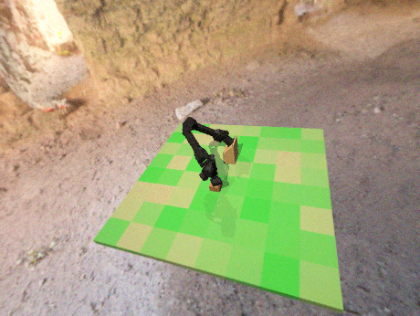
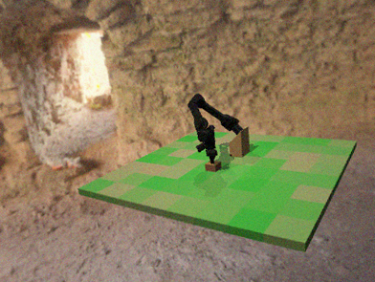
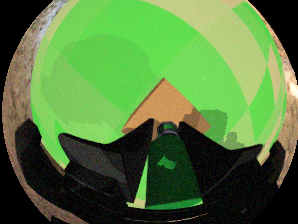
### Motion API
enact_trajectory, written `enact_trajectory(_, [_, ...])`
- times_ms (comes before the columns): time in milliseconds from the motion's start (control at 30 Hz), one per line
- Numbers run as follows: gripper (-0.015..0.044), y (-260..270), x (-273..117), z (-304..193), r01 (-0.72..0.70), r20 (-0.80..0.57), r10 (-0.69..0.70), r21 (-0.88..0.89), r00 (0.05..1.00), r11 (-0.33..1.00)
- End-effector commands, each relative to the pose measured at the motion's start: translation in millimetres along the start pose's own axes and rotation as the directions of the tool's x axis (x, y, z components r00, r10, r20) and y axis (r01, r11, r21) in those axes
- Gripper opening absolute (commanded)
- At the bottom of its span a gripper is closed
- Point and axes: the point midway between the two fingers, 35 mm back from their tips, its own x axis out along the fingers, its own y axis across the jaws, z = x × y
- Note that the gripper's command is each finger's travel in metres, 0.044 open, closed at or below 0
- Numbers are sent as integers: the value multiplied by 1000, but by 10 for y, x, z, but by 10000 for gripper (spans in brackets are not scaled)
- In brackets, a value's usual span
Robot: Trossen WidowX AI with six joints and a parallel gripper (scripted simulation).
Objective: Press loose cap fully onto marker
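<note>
The black arm [image 1: 197, 146] folds down over the green and tan checked worktop [image 1: 283, 256], its hand [image 1: 213, 177] pointing straight down onto the brown holder block [image 1: 215, 185]. The hand pinches a dark green cap [image 3: 169, 172], which the wrist view shows running down between the two fingers toward the block [image 3: 162, 106]. The marker itself is hidden under the cap and hand, so I cannot tell how far the cap sits on it. In the exterior view the hand [image 2: 210, 157] stands directly above the block [image 2: 213, 167]. A tan wedge-shaped piece [image 1: 231, 151] stands at the arm's base, near the block.
</note>
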Motion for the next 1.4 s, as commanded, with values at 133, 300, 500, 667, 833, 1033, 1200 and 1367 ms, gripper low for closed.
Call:
enact_trajectory(133, [184, 0, 9, -10, 3, -2, -3, -3, 1000, 1000])
enact_trajectory(300, [315, 0, 9, -10, 3, -2, -3, -3, 1000, 1000])
enact_trajectory(500, [440, 6, -22, -9, 2, -2, -2, -3, 1000, 1000])
enact_trajectory(667, [440, 44, -731, -11, -10, -4, 10, -4, 1000, 1000])
enact_trajectory(833, [440, 41, -764, -11, -10, -4, 10, -4, 1000, 1000])
enact_trajectory(1033, [309, 9, -831, -23, -6, -11, 2, -366, 1000, 931])
enact_trajectory(1200, [177, -40, -924, -38, -8, -19, -10, -776, 1000, 631])
enact_trajectory(1367, [46, -47, -936, -40, -10, -20, -12, -818, 1000, 575])
